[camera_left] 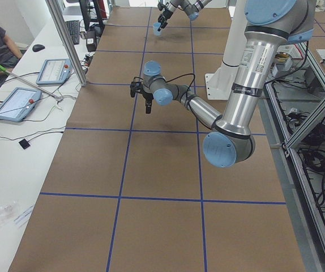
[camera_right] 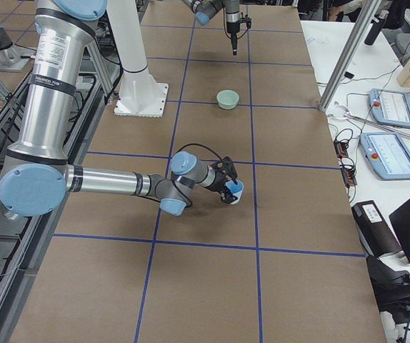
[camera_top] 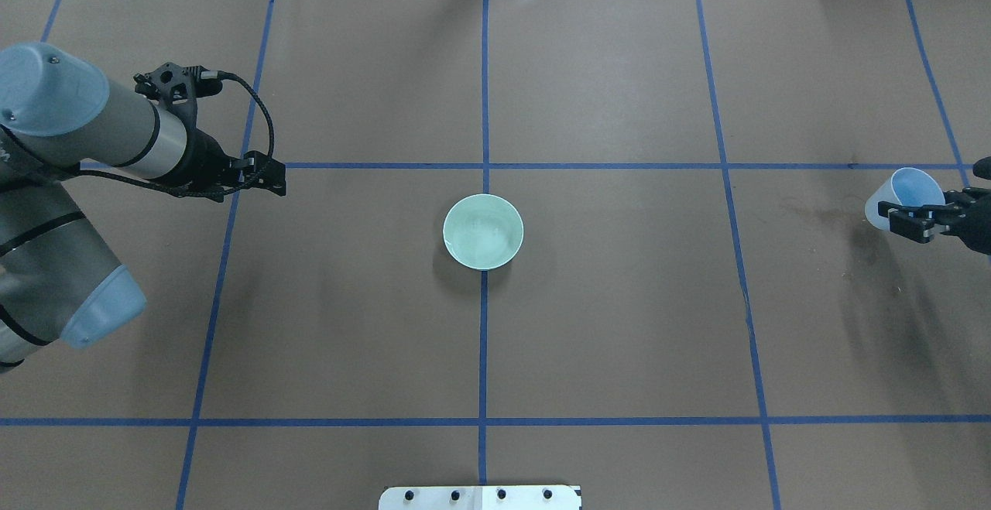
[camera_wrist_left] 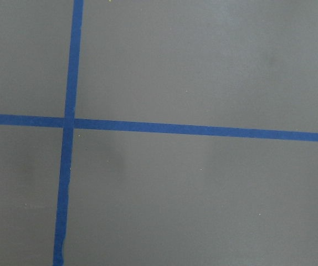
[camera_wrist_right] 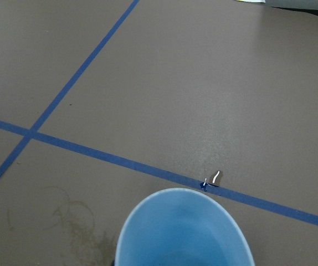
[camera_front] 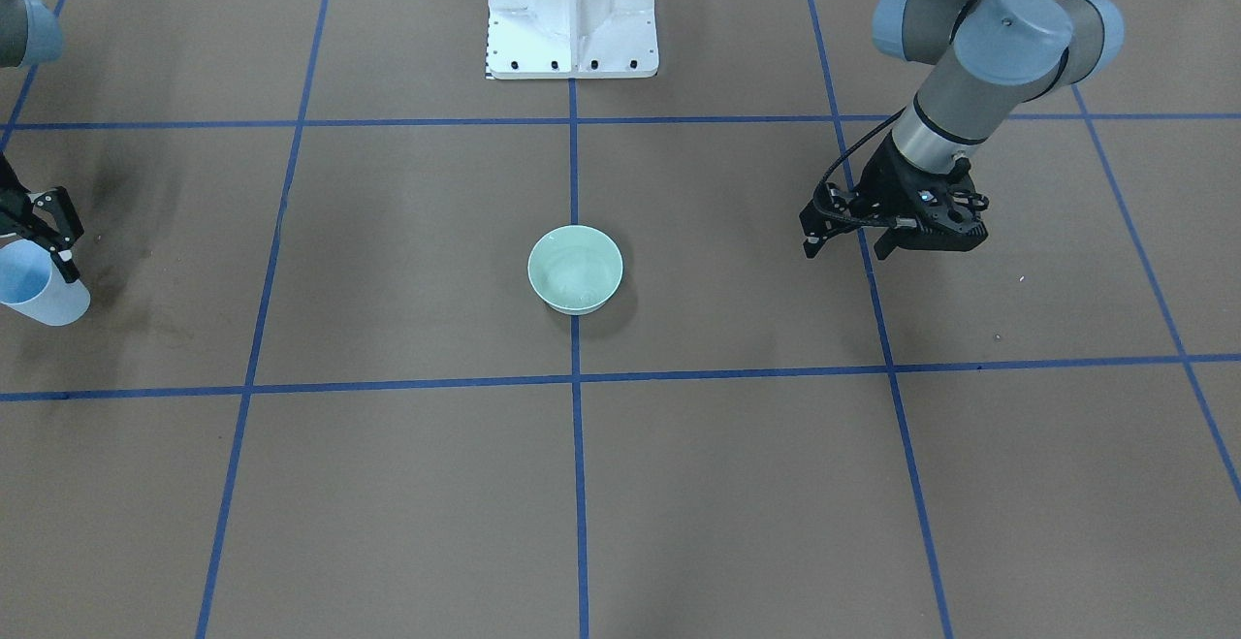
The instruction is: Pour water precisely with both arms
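Brown paper desk (camera_top: 619,301) with blue tape lines (camera_top: 483,340) spreads wide around both grippers. The green bowl (camera_front: 575,269) sits between them, well apart from each, with nothing to be seen inside. We see the right gripper (camera_top: 898,220) clamped on a tilted blue cup (camera_top: 913,185). The left gripper (camera_front: 848,239) hangs spread apart, holding nothing.

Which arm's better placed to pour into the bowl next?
Right, most likely. The right pincer grips the blue cup, while the left pincer is open and empty over bare table. Both stand off to opposite sides of the bowl.
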{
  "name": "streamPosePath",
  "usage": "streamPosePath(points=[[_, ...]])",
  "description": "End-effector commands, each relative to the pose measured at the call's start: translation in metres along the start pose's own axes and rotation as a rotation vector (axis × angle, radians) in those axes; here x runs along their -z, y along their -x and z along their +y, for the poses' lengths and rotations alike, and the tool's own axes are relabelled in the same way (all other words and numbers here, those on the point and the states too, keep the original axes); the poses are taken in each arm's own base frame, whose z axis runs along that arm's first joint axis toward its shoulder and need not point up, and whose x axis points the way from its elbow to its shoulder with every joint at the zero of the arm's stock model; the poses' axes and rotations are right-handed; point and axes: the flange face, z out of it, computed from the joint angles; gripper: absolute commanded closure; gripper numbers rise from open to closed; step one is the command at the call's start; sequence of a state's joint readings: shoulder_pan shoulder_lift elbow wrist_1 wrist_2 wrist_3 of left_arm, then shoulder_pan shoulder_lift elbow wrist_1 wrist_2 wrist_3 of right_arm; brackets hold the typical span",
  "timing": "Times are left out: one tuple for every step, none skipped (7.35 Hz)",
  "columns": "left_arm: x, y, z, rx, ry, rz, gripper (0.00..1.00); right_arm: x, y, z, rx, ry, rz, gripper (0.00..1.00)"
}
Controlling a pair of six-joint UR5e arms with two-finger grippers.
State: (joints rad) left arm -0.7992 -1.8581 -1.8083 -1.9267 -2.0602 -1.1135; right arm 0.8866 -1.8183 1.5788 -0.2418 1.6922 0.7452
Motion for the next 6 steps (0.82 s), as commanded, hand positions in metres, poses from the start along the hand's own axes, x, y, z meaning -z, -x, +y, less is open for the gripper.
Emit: streamPosePath(points=[[0.001,-0.001,0.000,-0.001,0.000,0.003,0.00,-0.003,-0.006,0.007,-0.049,0.000,0.010,0.10],[0.002,-0.003,0.000,-0.003,-0.002,0.005,0.00,-0.004,-0.003,0.008,-0.099,0.006,-0.002,0.10],[0.001,-0.002,0.000,-0.002,-0.002,0.003,0.00,-0.007,0.003,0.011,-0.094,0.015,-0.012,0.09],[0.001,-0.002,0.000,-0.002,-0.002,0.003,0.00,-0.013,0.014,0.017,-0.079,0.033,-0.021,0.09],[0.001,-0.002,0.000,-0.002,-0.002,0.003,0.00,-0.014,0.017,0.016,-0.077,0.031,-0.025,0.09],[0.001,-0.001,0.000,-0.001,-0.001,0.002,0.00,-0.011,0.016,0.016,-0.077,0.030,-0.027,0.08]])
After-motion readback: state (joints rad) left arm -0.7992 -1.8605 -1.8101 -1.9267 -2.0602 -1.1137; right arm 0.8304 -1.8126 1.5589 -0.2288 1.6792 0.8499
